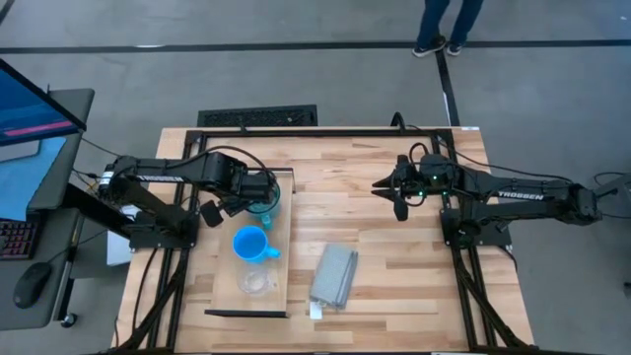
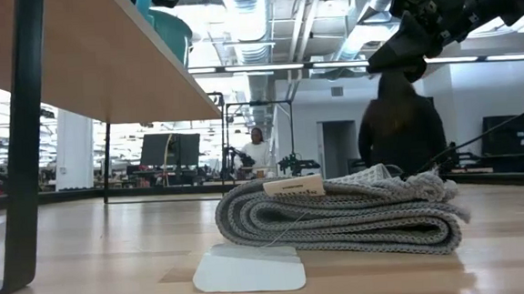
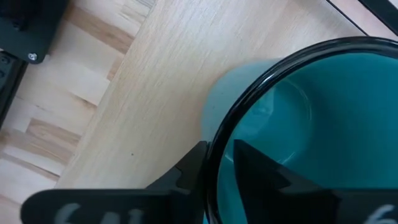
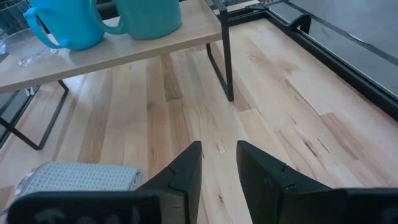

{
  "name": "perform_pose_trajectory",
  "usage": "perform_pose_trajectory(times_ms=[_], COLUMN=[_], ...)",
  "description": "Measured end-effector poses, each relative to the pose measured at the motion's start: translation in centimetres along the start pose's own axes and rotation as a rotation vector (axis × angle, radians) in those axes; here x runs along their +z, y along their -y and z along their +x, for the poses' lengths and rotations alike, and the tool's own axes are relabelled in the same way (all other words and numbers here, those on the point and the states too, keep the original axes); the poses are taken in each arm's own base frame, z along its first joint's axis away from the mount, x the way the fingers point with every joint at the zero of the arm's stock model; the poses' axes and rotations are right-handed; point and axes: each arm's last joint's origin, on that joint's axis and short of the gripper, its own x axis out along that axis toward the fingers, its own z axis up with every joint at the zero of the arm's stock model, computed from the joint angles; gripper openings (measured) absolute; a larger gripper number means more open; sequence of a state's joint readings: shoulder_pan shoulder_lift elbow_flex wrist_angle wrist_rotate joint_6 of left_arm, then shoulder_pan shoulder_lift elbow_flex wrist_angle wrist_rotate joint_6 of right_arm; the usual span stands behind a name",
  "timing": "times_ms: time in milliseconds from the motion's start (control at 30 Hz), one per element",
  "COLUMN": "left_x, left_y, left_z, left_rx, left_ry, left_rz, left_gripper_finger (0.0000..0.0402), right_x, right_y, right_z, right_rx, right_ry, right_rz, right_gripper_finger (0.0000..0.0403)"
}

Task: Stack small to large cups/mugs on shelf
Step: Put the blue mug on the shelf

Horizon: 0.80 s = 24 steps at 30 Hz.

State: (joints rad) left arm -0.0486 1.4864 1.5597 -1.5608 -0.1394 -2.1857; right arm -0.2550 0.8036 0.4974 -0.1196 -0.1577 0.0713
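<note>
From above, the left claw (image 1: pixel 258 200) was seen over the large teal handled mug (image 1: pixel 262 207) on the pale wooden shelf (image 1: pixel 223 294), its fingers (image 3: pixel 186 171) astride the rim in the left wrist view, the grip untellable, while the right claw (image 4: pixel 217 158) was held parted above the slatted wooden table (image 4: pixel 280 106).

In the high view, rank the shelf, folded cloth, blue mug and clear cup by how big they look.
1. Shelf, by far the largest.
2. Folded grey cloth.
3. Blue mug.
4. Clear cup, smaller than the blue mug.
</note>
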Motion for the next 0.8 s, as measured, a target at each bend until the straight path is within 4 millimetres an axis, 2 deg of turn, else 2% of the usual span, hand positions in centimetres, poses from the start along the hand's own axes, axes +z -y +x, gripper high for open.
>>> perform_pose_trajectory(times_ms=[400, 800], left_x=[0.0, 0.5], left_y=[-0.2, -1.9], left_z=[-0.1, -1.9], left_rx=[0.012, -0.052], left_ry=[-0.02, -0.053], left_rz=[0.031, 0.057], left_gripper_finger=[0.0083, 0.0083], right_x=[0.0, 0.0], right_y=[0.0, 0.0], right_z=[0.0, 0.0], right_rx=[0.003, 0.002], right_ry=[-0.001, -0.002], right_rz=[0.0, 0.0], right_gripper_finger=[0.0123, 0.0123])
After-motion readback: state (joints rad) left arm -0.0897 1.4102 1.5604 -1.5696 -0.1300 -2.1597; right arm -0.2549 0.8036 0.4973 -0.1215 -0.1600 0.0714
